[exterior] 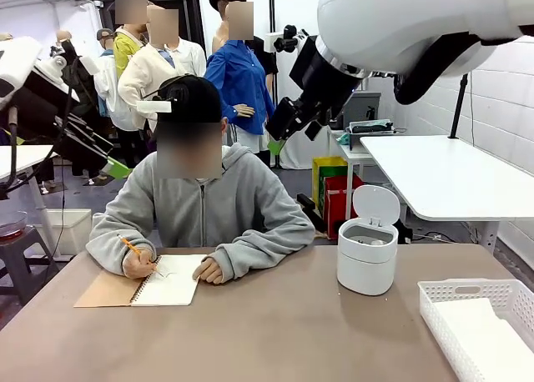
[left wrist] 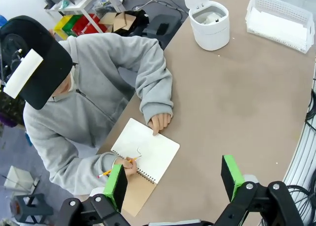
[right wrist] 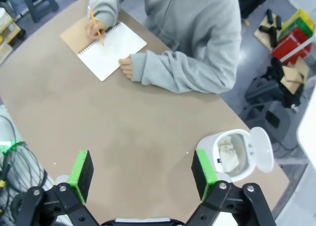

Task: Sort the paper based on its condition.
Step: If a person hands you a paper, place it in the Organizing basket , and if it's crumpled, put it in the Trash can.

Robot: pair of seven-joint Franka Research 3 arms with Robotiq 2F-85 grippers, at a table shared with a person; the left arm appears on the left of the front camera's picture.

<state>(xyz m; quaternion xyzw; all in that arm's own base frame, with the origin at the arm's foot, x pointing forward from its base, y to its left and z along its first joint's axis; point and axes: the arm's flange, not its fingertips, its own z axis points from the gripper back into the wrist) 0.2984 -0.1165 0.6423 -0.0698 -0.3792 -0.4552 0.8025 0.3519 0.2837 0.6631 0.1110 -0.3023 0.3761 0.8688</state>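
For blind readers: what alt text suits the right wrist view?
A person writes in a spiral notebook on a brown table; the open right claw hangs above, near an open white bin holding crumpled paper.

The front camera looks level across the surface [exterior: 275, 332] at the person [exterior: 200, 207]; both wrist cameras look down from high, sharing the notebook [left wrist: 148, 149].

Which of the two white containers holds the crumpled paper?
The round bin, lid flipped open, holds a wad; the lattice basket holds flat sheets.
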